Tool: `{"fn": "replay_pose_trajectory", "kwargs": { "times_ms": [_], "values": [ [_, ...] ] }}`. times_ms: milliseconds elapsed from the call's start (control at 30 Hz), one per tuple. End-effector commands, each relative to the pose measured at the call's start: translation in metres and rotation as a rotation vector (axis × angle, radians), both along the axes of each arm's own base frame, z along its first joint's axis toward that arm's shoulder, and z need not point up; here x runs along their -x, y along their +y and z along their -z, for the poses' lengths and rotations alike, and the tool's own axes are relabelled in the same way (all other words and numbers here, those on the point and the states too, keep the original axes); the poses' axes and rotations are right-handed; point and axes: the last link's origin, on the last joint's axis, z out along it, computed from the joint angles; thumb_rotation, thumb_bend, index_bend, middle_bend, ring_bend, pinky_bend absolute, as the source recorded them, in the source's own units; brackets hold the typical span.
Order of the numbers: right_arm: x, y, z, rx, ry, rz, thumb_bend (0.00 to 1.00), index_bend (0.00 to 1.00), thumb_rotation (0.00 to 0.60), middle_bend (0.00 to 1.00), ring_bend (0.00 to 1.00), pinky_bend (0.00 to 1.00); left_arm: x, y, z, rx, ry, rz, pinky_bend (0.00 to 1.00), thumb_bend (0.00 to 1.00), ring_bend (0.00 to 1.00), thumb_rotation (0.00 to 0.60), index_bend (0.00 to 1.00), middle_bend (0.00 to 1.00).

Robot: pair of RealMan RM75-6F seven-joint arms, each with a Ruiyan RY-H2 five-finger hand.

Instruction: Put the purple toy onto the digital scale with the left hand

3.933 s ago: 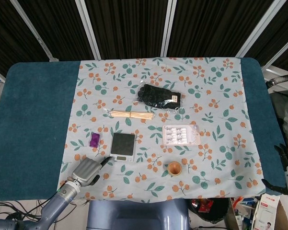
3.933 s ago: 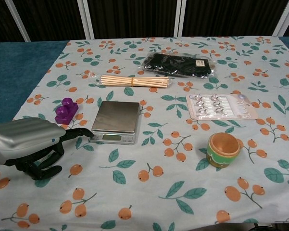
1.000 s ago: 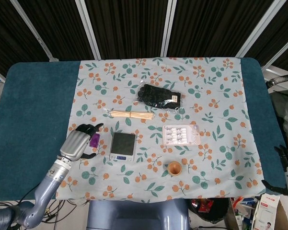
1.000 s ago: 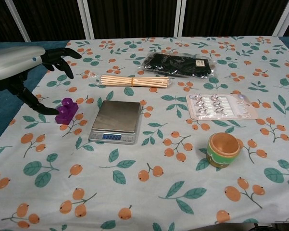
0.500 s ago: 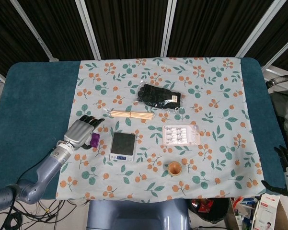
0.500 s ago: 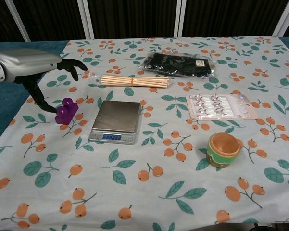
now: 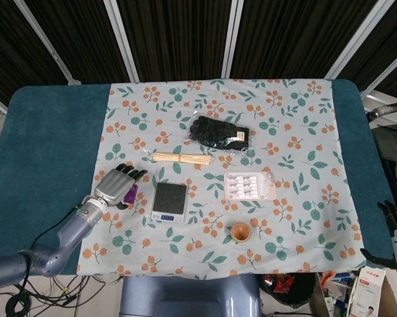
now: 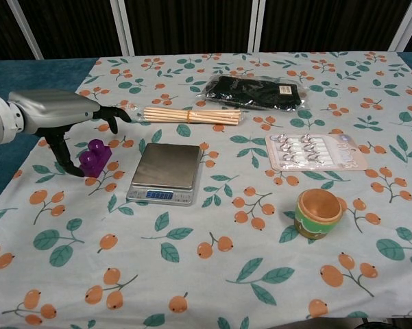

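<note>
Your left hand (image 8: 58, 110) hangs over the purple toy (image 8: 94, 158) at the left side of the floral cloth (image 8: 212, 281), fingers spread and curved down around it; the thumb reaches down on the toy's left and the other fingers arch past its far side, but you cannot tell from either view whether any fingertip actually touches it. In the head view the hand (image 7: 115, 184) covers only the left part of the toy (image 7: 131, 193), leaving much of it in view to the hand's right. Half a second ago the hand sat a little further left and its fingers pointed further away; it has now slid right and lower over the toy, which has not moved. The toy is a small glossy plastic block with two round studs, resting on the cloth just left of the digital scale (image 8: 164, 174), a flat square with a brushed metal plate and a lit blue display on its near edge. Your right hand (image 7: 391, 221) is cut off at the right frame edge, off the tabletop (image 7: 46, 152), dark and too small to read its fingers. Further away lie a bundle of thin wooden sticks (image 8: 192, 115) and a black packet (image 8: 252, 92) in clear wrap; right of the scale are a blister card (image 8: 315, 151) and a round wooden cup (image 8: 319, 213).
</note>
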Motion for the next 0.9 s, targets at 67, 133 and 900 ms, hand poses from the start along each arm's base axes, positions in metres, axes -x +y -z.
{"fn": "replay_pose_trajectory", "kwargs": {
  "times_ms": [67, 133, 900],
  "values": [
    [0.0, -0.0001, 0.0002, -0.001, -0.001, 0.0, 0.08, 0.0, 0.6, 0.0, 0.13, 0.18, 0.0007, -0.001, 0.002, 0.008, 0.013, 0.003, 0.14, 0.0, 0.1, 0.6, 0.1, 0.23],
    [0.0, 0.0, 0.0001, -0.001, -0.001, 0.0, 0.08, 0.0, 0.6, 0.0, 0.13, 0.18, 0.0015, -0.0009, 0.0028, 0.005, 0.022, 0.007, 0.14, 0.0, 0.1, 0.6, 0.1, 0.25],
    [0.0009, 0.0008, -0.0002, -0.008, -0.015, 0.018, 0.08, 0.0, 0.6, 0.0, 0.13, 0.18, 0.009, 0.0005, 0.0069, -0.007, 0.041, -0.002, 0.15, 0.29, 0.11, 0.6, 0.11, 0.42]
  ]
}}
